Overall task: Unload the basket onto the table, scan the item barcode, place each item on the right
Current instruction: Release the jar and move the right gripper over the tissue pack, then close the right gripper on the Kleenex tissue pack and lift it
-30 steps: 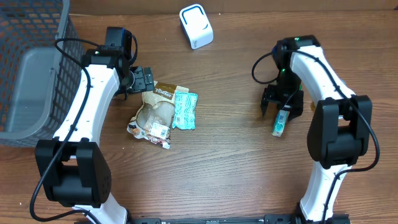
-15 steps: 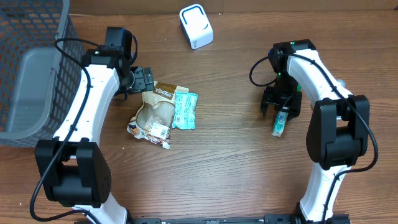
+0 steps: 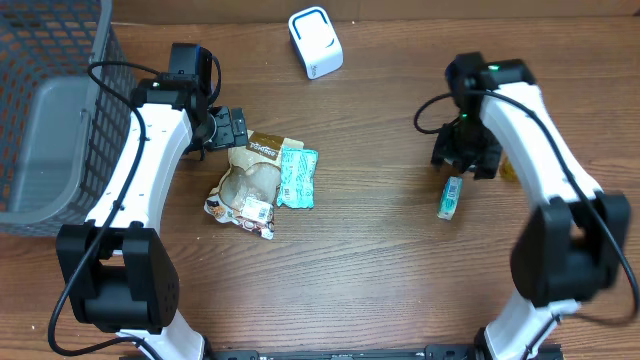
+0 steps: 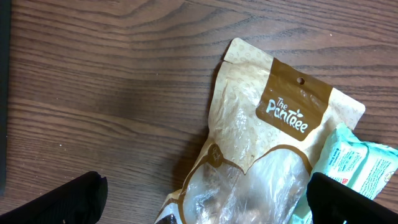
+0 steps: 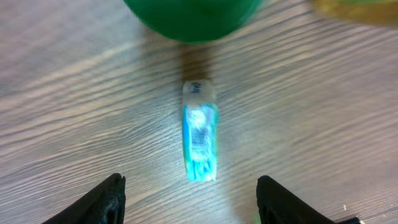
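Wooden tabletop (image 5: 74, 93) bears the blue-white tube (image 5: 200, 132), lying free just ahead of the right claw (image 5: 189, 191), which gapes empty.

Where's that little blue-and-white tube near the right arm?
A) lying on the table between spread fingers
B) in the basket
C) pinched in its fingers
A: the tube lies flat on the wooden table, the right arm's fingers standing well apart on either side, not touching it.
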Motion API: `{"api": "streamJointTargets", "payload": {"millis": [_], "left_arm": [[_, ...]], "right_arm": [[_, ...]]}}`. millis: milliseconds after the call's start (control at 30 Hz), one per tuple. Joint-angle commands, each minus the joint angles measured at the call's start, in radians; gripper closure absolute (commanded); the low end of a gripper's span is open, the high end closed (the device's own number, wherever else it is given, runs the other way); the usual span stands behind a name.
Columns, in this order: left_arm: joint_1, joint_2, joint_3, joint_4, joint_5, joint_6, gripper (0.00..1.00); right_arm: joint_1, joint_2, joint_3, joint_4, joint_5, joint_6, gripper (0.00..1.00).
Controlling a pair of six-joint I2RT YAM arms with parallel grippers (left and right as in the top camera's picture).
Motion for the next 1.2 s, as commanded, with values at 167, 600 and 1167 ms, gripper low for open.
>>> {"api": "streamJointTargets", "payload": {"millis": [167,600,1167], "left_arm": [[0.0,-0.008,0.011,0.0,-0.005,-0.003,0.01],[0.0,-0.008,0.011,0.0,-0.005,-0.003,0.0],[0.0,-0.008,0.011,0.0,-0.005,-0.003,0.0]], "right_arm": [[-0.002,-0.097,-0.172,0.134,0.074,0.088,0.36],[-0.002,-0.097,-0.392,0.373,0.02,0.057,0.41],[-0.002,-0.097,-0.476,0.458,-0.018,0.053,0.54]]}}
